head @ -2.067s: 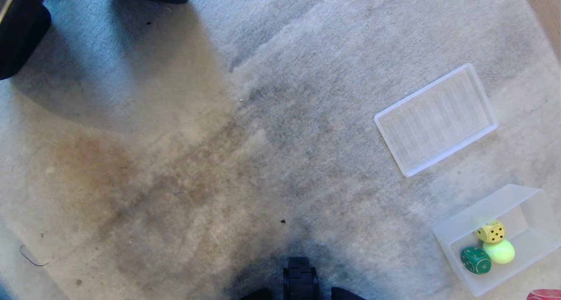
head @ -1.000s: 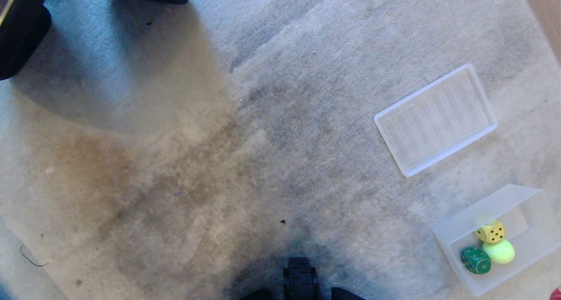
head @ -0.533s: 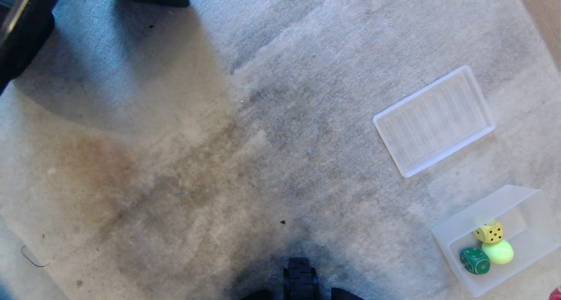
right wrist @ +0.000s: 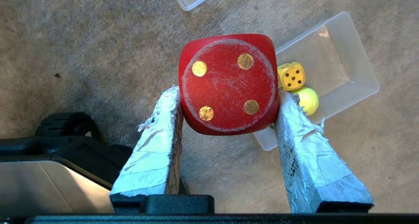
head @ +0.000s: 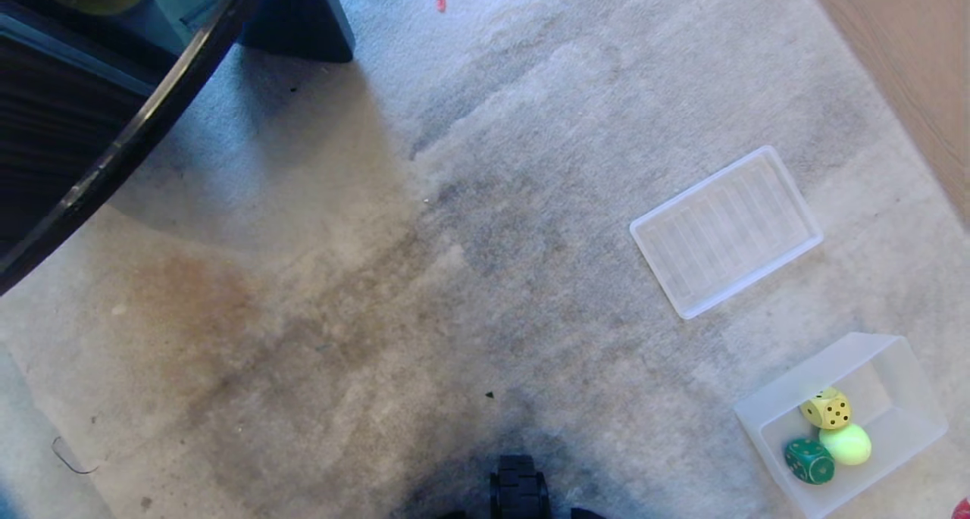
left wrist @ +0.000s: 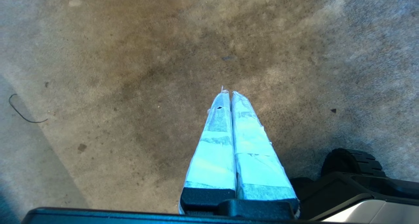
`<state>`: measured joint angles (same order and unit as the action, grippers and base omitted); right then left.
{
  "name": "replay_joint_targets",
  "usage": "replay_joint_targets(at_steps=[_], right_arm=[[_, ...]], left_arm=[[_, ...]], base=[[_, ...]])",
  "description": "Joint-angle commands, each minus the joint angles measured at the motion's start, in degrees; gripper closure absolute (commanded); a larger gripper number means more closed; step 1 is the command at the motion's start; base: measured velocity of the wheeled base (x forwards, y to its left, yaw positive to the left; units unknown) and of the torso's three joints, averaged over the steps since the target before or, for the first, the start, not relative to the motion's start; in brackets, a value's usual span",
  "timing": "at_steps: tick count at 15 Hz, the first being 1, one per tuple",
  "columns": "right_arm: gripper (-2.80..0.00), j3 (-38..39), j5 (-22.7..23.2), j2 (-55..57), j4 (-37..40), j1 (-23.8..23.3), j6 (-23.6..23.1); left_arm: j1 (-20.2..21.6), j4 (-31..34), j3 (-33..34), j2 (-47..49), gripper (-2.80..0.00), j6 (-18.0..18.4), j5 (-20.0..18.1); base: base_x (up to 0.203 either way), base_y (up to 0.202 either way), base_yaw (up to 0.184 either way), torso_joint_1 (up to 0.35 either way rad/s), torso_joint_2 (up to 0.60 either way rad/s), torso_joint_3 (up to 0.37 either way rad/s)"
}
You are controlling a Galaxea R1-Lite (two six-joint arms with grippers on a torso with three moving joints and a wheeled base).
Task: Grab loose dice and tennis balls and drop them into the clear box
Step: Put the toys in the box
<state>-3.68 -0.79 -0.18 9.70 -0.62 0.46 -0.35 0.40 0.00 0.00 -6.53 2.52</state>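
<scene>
No lettering shows; the red die [right wrist: 228, 83] shows four pips.

Clamped between the taped fingers of the right gripper [right wrist: 228, 92]: red die [right wrist: 228, 83], four gold pips facing the wrist camera, held above the carpet. Resting at about four o'clock in the head view: clear box [head: 912, 386], deep, translucent, upright, open-topped. Inside it, clustered together: yellow die [head: 826, 409] showing five dark pips, green die [head: 809, 460] with gold pips at its seven o'clock, and one fuzzy yellow-green tennis ball [head: 846, 443] beside both.
</scene>
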Motion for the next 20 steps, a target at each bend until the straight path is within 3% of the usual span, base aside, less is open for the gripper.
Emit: replay_joint_targets(at_steps=[1, 6, 15, 20], right_arm=[[0.0, 0.0, 0.0, 0.1, 0.1, 0.0, 0.0], [0.0, 0.0, 0.1, 0.1, 0.1, 0.0, -0.3], [0.0, 0.0, 0.3, 0.1, 0.1, 0.0, -0.3], [0.0, 0.0, 0.1, 0.1, 0.1, 0.0, -0.3]], left_arm=[[0.0, 0.0, 0.0, 0.0, 0.0, -0.1, 0.0], [0.0, 0.0, 0.0, 0.0, 0.0, 0.2, -0.1], [0.0, 0.0, 0.0, 0.0, 0.0, 0.2, -0.1], [0.0, 0.0, 0.0, 0.0, 0.0, 0.1, -0.1]], base=[[0.0, 0.0, 0.0, 0.004, 0.01, 0.051], [-0.017, 0.0, 0.0, 0.001, 0.0, 0.023], [-0.18, 0.0, 0.0, 0.002, 0.0, 0.002], [-0.023, 0.0, -0.001, 0.0, 0.0, 0.0]])
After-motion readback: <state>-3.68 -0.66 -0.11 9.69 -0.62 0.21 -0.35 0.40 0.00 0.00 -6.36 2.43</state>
